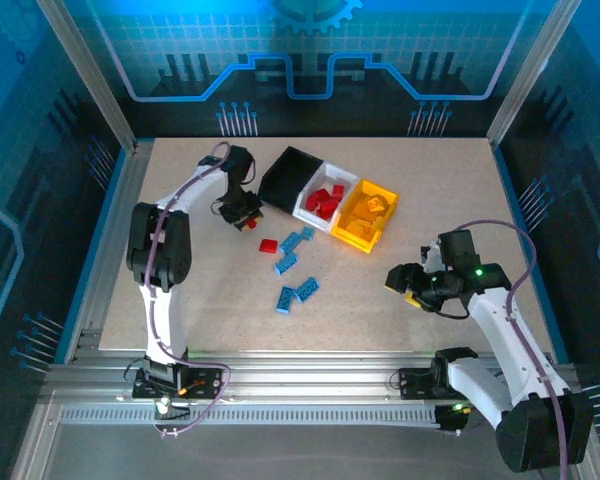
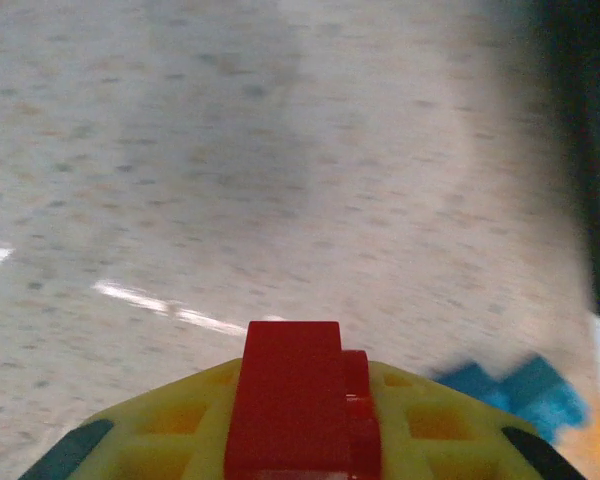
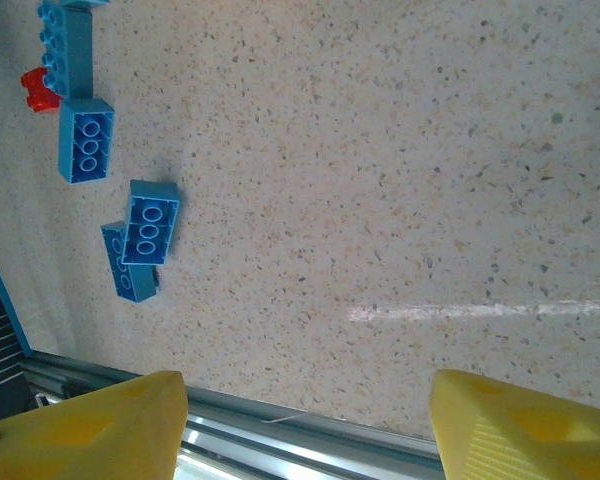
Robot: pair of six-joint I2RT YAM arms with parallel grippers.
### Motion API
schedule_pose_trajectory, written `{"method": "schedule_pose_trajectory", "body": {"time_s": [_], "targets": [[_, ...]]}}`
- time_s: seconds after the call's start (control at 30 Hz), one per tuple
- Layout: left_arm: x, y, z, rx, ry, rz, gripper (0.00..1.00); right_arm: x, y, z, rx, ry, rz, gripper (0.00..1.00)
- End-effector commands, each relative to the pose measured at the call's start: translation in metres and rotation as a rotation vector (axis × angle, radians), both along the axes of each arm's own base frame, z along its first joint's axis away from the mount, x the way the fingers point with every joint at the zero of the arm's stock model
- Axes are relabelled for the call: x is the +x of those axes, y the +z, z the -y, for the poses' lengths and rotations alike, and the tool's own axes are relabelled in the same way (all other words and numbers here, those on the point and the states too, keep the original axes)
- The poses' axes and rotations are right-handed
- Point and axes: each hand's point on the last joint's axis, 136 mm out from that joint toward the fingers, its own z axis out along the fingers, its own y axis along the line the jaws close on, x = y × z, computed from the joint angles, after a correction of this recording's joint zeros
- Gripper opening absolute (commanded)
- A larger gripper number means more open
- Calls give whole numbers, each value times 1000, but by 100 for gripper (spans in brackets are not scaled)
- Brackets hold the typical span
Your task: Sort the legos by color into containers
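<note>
My left gripper [image 1: 245, 215] is shut on a red lego [image 2: 298, 400], just left of the black bin [image 1: 286, 176]; the brick stands between its yellow fingers [image 2: 170, 425]. The white bin [image 1: 305, 207] holds red legos [image 1: 326, 200], and the yellow-orange bin [image 1: 352, 232] holds yellow-orange ones. Another red lego [image 1: 268, 245] lies on the table beside several blue legos [image 1: 290, 262], also in the right wrist view [image 3: 150, 225]. My right gripper [image 1: 400, 280] hangs open over bare table at the right, its yellow fingers [image 3: 100, 425] wide apart with nothing between.
A metal rail [image 3: 280, 435] runs along the table's near edge below the right gripper. Free tabletop [image 1: 450, 190] lies right of the bins. Frame posts [image 1: 85, 75] stand at the back corners.
</note>
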Motion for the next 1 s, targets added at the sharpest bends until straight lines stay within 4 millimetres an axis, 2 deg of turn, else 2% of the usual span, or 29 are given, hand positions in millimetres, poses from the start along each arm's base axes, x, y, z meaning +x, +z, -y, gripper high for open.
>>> {"method": "schedule_pose_trajectory", "body": {"time_s": [0.0,0.13,0.27,0.37,0.53,0.73,0.83,0.97], "targets": [[20,50,49,-118,-105,142,24,-10,-5,-2,0,4,-37,67],[39,75,98,-218,-190,220,24,-9,-3,-3,4,9,-33,67],[56,79,135,-284,-230,256,24,-6,3,-2,0,13,-24,66],[67,74,153,-318,-232,265,24,-6,9,-2,-5,19,-11,67],[84,63,170,-362,-216,280,26,-6,22,0,-21,26,14,67],[86,72,178,-365,-260,309,46,-13,19,1,-18,21,11,67],[79,80,173,-333,-291,317,58,-14,16,0,-9,21,4,67],[63,91,156,-251,-339,320,61,-11,15,-2,-1,29,7,67]]}}
